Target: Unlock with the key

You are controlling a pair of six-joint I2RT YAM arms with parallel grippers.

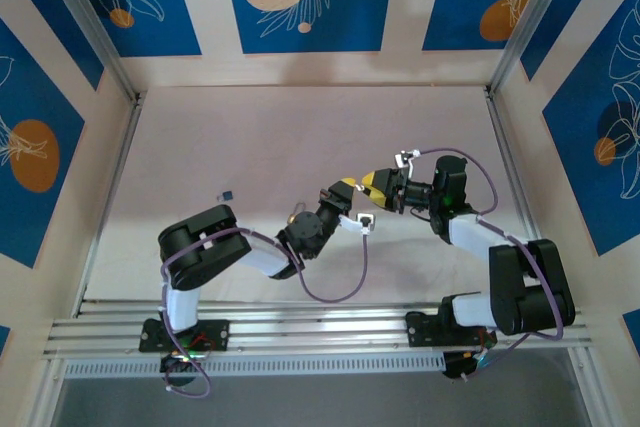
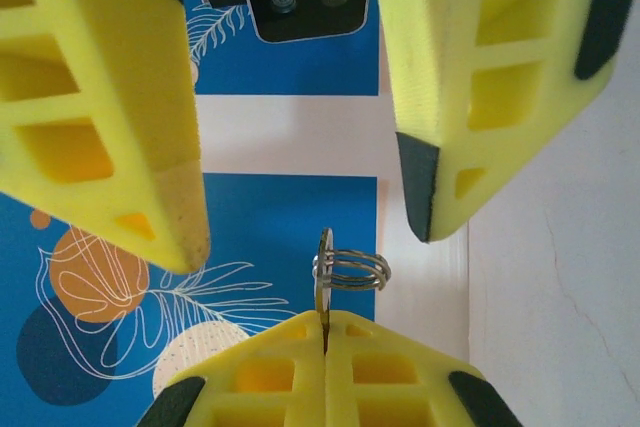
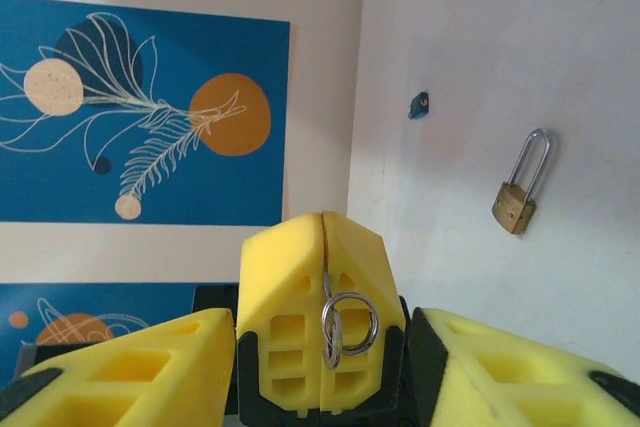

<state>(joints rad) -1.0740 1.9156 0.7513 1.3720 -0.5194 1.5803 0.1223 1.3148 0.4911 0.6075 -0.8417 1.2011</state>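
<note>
Right wrist view: the key (image 3: 326,292) with its ring (image 3: 348,325) stands low in the middle of the frame, pinched in my left pincer (image 3: 323,247). My right pincer (image 2: 305,229) is spread on both sides of it. The padlock (image 3: 520,187) lies on the table (image 3: 480,37), right of centre, well apart. I judge this a handover; next my right pincer must close squarely on the key.
</note>
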